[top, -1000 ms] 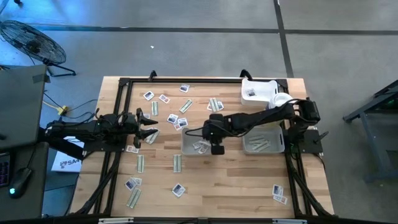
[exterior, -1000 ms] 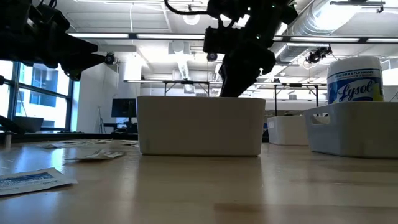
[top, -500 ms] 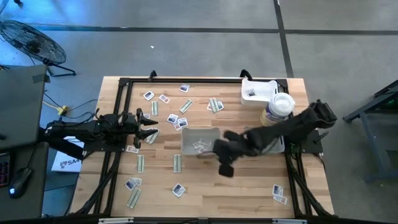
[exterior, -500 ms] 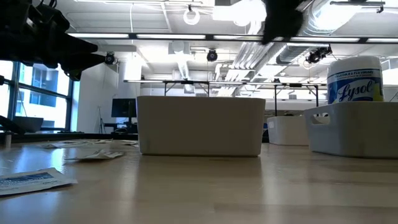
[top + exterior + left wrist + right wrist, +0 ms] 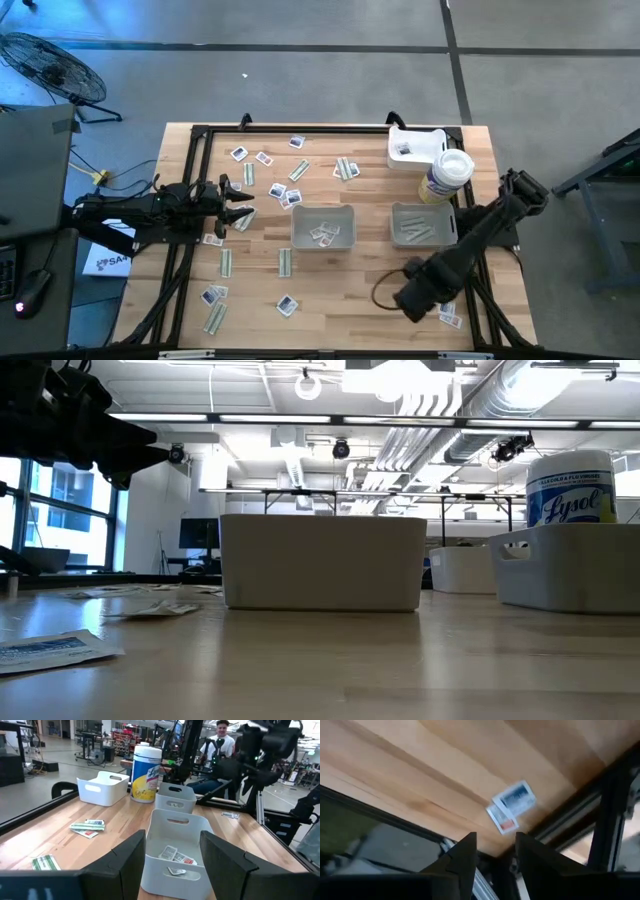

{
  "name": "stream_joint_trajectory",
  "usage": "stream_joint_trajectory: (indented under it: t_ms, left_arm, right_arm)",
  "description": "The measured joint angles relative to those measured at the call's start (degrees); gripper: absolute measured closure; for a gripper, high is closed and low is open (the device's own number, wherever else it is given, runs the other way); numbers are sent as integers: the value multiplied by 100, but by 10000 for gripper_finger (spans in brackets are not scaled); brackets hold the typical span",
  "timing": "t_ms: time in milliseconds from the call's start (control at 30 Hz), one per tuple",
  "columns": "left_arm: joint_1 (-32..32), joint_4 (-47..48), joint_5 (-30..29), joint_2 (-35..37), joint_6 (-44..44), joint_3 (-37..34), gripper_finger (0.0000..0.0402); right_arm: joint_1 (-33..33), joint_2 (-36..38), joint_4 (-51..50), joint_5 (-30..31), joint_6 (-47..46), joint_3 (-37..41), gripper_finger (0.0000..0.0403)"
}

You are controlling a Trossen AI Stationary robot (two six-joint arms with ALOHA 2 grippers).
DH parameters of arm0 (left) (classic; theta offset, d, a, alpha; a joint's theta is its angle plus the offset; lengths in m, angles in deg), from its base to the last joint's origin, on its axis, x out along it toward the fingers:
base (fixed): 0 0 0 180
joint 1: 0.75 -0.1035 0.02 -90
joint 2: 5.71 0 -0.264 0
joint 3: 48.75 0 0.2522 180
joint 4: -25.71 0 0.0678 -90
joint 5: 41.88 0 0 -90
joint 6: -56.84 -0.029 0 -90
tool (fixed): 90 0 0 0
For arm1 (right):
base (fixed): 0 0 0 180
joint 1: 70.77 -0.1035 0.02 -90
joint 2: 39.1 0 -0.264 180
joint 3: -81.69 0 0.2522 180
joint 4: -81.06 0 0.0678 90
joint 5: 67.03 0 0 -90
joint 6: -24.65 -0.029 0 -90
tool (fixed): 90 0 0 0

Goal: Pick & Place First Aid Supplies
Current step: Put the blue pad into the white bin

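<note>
First aid supplies lie scattered on the wooden table: white packets (image 5: pixel 262 158), green-grey strips (image 5: pixel 285 262) and more near the front left (image 5: pixel 212 296). Several white packets lie in the centre grey tray (image 5: pixel 323 227); strips lie in the right grey tray (image 5: pixel 422 224). My right gripper (image 5: pixel 408 300) hangs over the near right part of the table, pointing steeply down, open and empty (image 5: pixel 496 857). Just beyond its fingertips lie two overlapping packets (image 5: pixel 512 807), beside the table's frame. My left gripper (image 5: pixel 240 203) waits level at the left side, open (image 5: pixel 172 865), facing the centre tray.
A white basket (image 5: pixel 412 148) and a Lysol bottle (image 5: pixel 448 172) stand at the far right. Black frame rails (image 5: pixel 476 290) run along the table's sides. A person sits beyond the table (image 5: pixel 220 740) in the left wrist view. Bare wood lies between the trays and the near edge.
My right gripper has swung from above the centre tray toward the table's near right corner, rolling and tipping to point steeply down. It has left the low view. The left arm has kept still.
</note>
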Motion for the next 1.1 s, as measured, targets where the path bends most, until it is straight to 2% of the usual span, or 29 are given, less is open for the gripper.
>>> stream_joint_trajectory:
  t_ms: [133, 467, 733, 1100]
  left_arm:
    - [0, 0, 2, 0, 2, 0, 216]
    - [0, 0, 2, -2, 0, 0, 216]
    - [0, 0, 4, -2, 2, 0, 216]
    - [0, 0, 4, 0, 1, 0, 216]
  right_arm:
    - [-168, -2, 456, -202, 34, 581, 276]
    - [-202, -9, 2035, -544, 1120, 2024, 297]
    - [-217, -9, 2231, -554, 2421, 2340, 300]
    - [-498, 6, 3041, -381, 2618, 2825, 304]
